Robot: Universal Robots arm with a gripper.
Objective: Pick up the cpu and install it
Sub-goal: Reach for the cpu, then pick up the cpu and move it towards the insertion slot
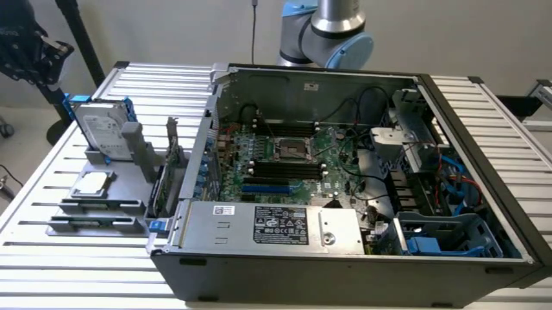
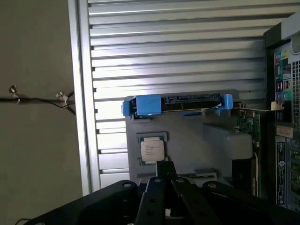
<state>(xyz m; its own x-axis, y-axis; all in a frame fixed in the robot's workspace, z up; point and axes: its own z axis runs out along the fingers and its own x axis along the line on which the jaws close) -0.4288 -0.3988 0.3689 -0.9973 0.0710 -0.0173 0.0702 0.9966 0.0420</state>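
Over cpu [image 1: 93, 184]: open from above | far side: upright hard drive [image 1: 102, 132] | exterior view's right: grey post [image 1: 138, 145], upright card [image 1: 170, 165] | case [image 1: 345, 278]: top open, socket [image 1: 291, 150] uncovered, power supply [image 1: 267, 225] along near wall | desk [image 1: 52, 271] near-left: free

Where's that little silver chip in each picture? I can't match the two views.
Exterior view: the cpu lies on the grey holder at the exterior view's left, beside the case, in front of the hard drive.
Wrist view: the cpu sits between the hard drive and the gripper.
Shared landmark: the blue-railed hard drive.
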